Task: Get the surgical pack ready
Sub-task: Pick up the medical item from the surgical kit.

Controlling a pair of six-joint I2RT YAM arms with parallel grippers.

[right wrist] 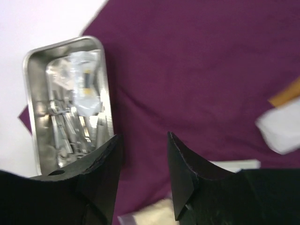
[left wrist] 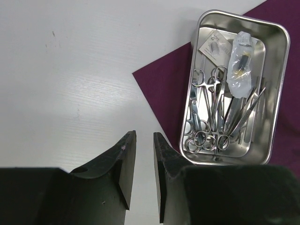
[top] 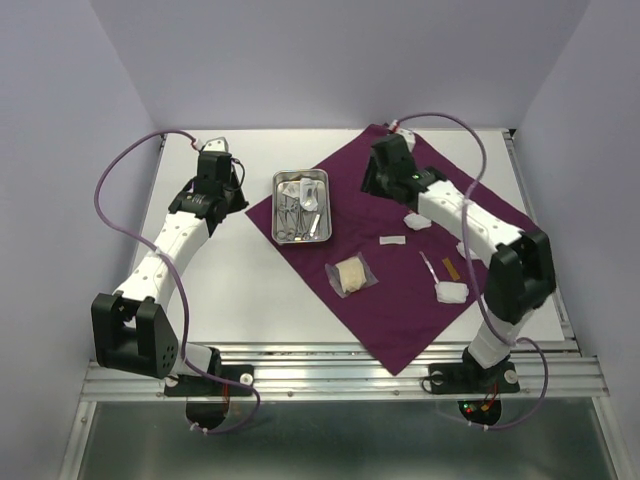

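The plum-purple cloth [top: 400, 300] lies spread as a diamond on the white table. The steel tray [top: 280, 215] sits on the cloth's left corner and holds scissors and forceps [left wrist: 211, 112] and clear packets [left wrist: 241, 61]. White gauze pads [top: 418, 221] [top: 450, 291] and a packet with a beige pad [top: 350, 275] lie on the cloth. My left gripper [top: 238, 196] hovers over bare table left of the tray, jaws slightly apart and empty [left wrist: 144, 136]. My right gripper [top: 370, 182] is open and empty above the cloth right of the tray [right wrist: 143, 136].
A small white strip [top: 393, 240] and an orange strip [top: 449, 268] lie on the cloth near the right arm. Purple-grey walls enclose the table on three sides. The tray's rim [right wrist: 29, 93] shows left of the right fingers.
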